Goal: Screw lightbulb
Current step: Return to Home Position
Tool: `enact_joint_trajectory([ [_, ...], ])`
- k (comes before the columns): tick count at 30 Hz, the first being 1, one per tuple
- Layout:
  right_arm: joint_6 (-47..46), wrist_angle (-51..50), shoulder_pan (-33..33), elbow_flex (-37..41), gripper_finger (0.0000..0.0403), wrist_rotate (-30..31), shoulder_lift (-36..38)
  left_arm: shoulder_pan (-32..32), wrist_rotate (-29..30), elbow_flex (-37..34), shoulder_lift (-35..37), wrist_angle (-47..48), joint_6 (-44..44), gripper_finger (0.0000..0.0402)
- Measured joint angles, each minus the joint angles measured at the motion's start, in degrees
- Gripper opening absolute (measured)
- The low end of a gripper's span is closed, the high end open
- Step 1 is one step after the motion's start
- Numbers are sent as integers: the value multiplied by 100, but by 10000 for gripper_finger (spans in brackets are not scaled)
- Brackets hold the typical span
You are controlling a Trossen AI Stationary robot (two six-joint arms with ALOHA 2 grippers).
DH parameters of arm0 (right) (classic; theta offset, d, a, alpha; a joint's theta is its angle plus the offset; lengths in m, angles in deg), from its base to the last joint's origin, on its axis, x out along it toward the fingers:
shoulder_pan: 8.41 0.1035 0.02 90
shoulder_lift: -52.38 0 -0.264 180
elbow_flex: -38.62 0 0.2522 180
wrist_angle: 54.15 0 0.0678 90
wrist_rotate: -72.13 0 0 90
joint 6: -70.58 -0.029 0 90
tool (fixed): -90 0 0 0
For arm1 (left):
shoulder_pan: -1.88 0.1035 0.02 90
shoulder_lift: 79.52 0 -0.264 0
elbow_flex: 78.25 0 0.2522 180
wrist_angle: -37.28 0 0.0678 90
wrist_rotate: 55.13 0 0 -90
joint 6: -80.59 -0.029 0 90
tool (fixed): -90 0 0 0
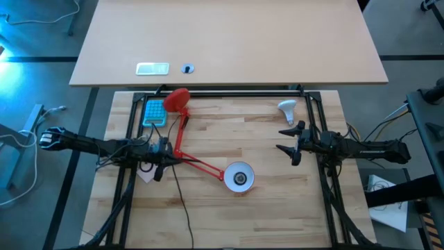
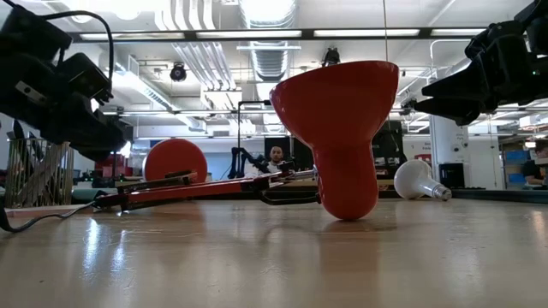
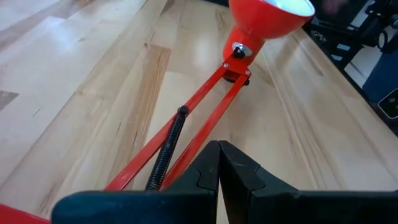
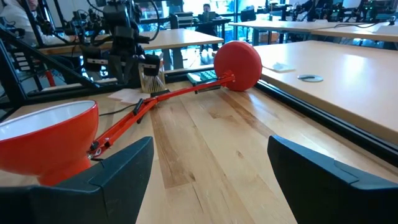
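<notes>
**Status.** The lightbulb (image 1: 286,107) is out of the lamp. It lies on its side on the tabletop (image 1: 277,215), upper right of the high view, just above the right pincer (image 1: 287,140) and well apart from the lamp shade (image 1: 239,178) at lower centre. The low view agrees: the bulb lies flat on the wood, right of the shade, its narrow base pointing right. The shade opens upward, and no bulb is seated in it as far as the high view shows.

**Pincers.**
- Right pincer: released, fingers spread wide, nothing betw. them. It sits mid right of the high view.
- Left pincer (image 3: 219,177): clenched tip to tip, grasping nothing. It sits mid left of the high view, over the lamp arm (image 1: 201,164).

**Step in hand (judgement).** This looks like the parking phase — neither arm engages the bulb or the shade.

**Next move (judgement).** If the bulb is to go back in, the right pincer is nearest. It would need to:
- close softly on the glass, which is round and likely to roll;
- carry the bulb to the shade;
- line the base up w/ the socket before turning.

The left pincer could steady the lamp arm.
</notes>
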Motion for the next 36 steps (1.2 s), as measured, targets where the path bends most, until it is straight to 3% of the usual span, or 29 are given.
enact_joint_trajectory([
  [36,2,0,-1,1,311,0,1,0,1,2,-376,-2,0,0],
])
